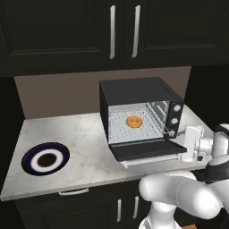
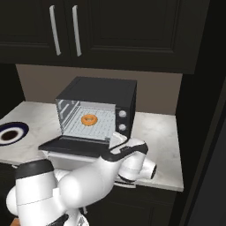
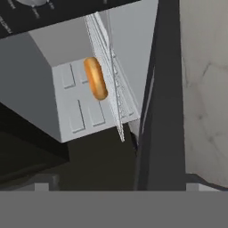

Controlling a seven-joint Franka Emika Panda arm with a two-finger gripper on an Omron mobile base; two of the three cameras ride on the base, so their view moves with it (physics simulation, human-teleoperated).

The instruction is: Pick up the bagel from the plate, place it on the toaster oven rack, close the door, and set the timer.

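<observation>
So the small orange-brown ring bagel (image 1: 134, 121) is already sitting on the flat silver wire rack (image 1: 129, 129) inside the black toaster oven (image 1: 138, 112), and our white arm's two-finger gripper (image 1: 171, 133) hangs wide open and empty at the right end of the dropped black door (image 1: 147, 150). Our worry is the lift: catch the door off-centre near its silver bar handle (image 1: 152, 160) and the fingers could slip off, or shove the whole oven back.

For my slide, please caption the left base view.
Orange-brown bagel on the silver wire rack, black door open, plate empty.
</observation>
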